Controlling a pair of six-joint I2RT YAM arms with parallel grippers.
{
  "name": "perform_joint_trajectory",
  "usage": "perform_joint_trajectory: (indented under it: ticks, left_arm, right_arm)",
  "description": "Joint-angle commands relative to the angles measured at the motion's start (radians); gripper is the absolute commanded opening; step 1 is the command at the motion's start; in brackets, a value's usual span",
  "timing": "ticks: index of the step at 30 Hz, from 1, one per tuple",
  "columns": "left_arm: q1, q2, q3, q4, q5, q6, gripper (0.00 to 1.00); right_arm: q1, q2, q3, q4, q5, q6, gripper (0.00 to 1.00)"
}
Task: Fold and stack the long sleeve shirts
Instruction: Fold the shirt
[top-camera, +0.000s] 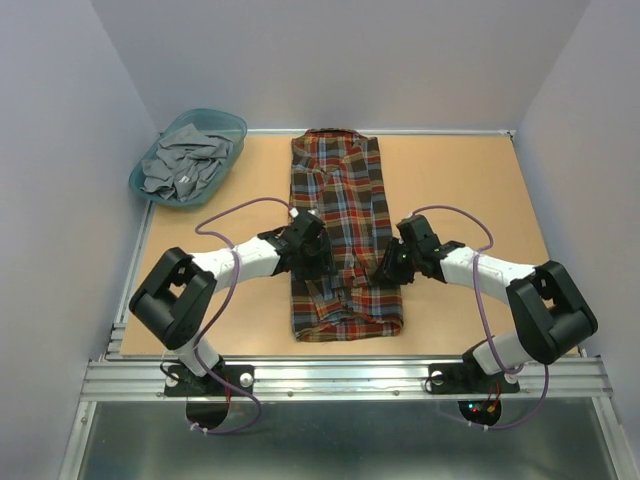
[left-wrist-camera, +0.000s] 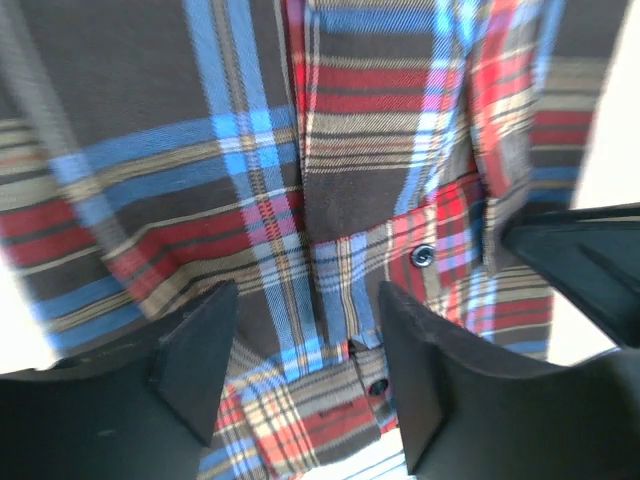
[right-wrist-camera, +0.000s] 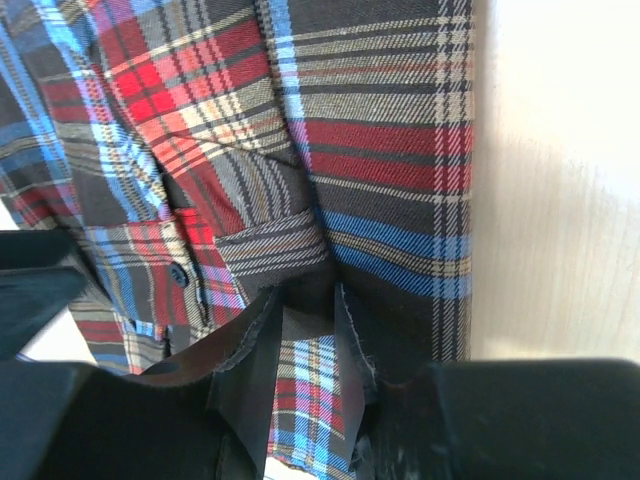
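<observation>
The plaid long sleeve shirt (top-camera: 340, 190) lies on the table, folded into a long narrow strip with its collar at the far end. My left gripper (top-camera: 312, 262) hovers over the shirt's left part, jaws open, with the buttoned placket (left-wrist-camera: 340, 150) filling the gap at my left gripper (left-wrist-camera: 305, 300). My right gripper (top-camera: 385, 268) is at the shirt's right edge. In the right wrist view its jaws (right-wrist-camera: 308, 300) stand close together and are closing, with the plaid fabric (right-wrist-camera: 380, 130) not yet pinched between them.
A teal basket (top-camera: 236, 126) holding crumpled grey clothes (top-camera: 185, 162) stands at the far left corner. The wooden table top (top-camera: 470, 190) shows bare to the right of the shirt, also in the right wrist view (right-wrist-camera: 560, 200). White walls enclose the table.
</observation>
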Motion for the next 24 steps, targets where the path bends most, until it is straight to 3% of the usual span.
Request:
perform_joint_trajectory:
  ticks: [1,8,11,12,19,21,24]
  left_arm:
    - [-0.028,0.043,0.053,0.019,0.029,-0.004,0.66]
    - [-0.051,0.081,0.067,-0.004,0.041,-0.018,0.57]
    - [-0.057,0.075,0.064,-0.01,0.047,-0.024,0.47]
    - [-0.059,0.072,0.063,-0.008,0.052,-0.027,0.4]
    - [-0.074,0.076,0.069,-0.008,0.07,-0.033,0.33]
    - [-0.076,0.084,0.069,-0.008,0.072,-0.033,0.31]
    - [-0.077,0.087,0.069,-0.008,0.075,-0.033,0.18]
  right_arm:
    - [-0.004,0.011,0.002,0.044,-0.004,-0.002,0.33]
    - [-0.004,0.008,-0.001,0.045,0.001,-0.003,0.29]
    - [-0.004,0.004,0.001,0.045,0.002,-0.006,0.24]
    - [-0.005,0.004,0.002,0.045,0.002,-0.005,0.22]
    - [-0.004,0.012,0.005,0.049,-0.007,-0.011,0.13]
    - [-0.004,0.012,0.007,0.049,-0.008,-0.009,0.07]
    - [-0.004,-0.002,0.012,0.047,-0.015,-0.011,0.01]
